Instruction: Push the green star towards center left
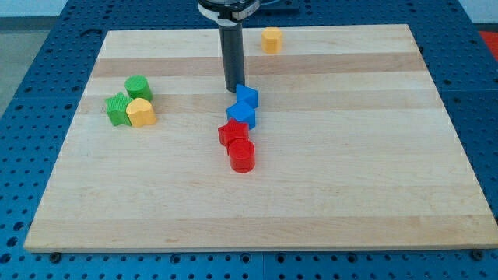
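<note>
Desk: a pale wooden board (pixel 327 187) with lengthwise grain bands, lying on a blue perforated surface (pixel 31 47).
Arm end: a straight dark rod (pixel 232 58) comes down from the view's top, near the middle of the board.
Tip: my tip (pixel 233 88) stands just above and to the left of the upper blue block, close to it; contact cannot be confirmed.
Gripper: none is visible on this arm, so there is no opening to report and nothing is held.
Green star: the green star-shaped block (pixel 118 110) sits near the board's left edge, in the upper half, touching the yellow block to its right.
Green cylinder: a green round block (pixel 138 87) stands just above the star, close against the group.
Yellow block, left: a yellow rounded block (pixel 142 113) is wedged below the green cylinder and beside the star.
Blue blocks: two blue angular blocks, upper (pixel 247 97) and lower (pixel 241 115), touch each other.
Red blocks: a red angular block (pixel 232 133) touches the lower blue one; a red cylinder (pixel 242 155) sits directly below it.
Yellow block, top: a second yellow block (pixel 271 39) stands alone near the top edge, well apart from the others.
Tip to star: well apart.
</note>
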You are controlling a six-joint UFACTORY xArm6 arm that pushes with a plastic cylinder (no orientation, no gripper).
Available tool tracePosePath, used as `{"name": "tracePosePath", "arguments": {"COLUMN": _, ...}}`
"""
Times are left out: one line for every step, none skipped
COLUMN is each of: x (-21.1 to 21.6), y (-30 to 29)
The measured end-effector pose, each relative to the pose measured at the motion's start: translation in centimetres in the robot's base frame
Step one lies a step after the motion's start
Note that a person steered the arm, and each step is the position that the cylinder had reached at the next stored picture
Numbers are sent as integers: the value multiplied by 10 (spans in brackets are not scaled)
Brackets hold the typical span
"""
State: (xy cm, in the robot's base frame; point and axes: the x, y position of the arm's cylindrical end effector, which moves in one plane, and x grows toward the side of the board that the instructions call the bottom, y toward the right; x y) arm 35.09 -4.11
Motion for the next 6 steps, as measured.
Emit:
{"name": "tracePosePath", "arguments": {"x": 0, "y": -1}}
{"name": "tracePosePath", "arguments": {"x": -9, "y": -1}}
{"name": "tracePosePath", "arguments": {"x": -39, "y": -18}}
{"name": "tracePosePath", "arguments": {"x": -59, "y": -49}}
{"name": "tracePosePath", "arguments": {"x": -57, "y": -78}}
{"name": "tracePosePath", "arguments": {"x": -36, "y": -81}}
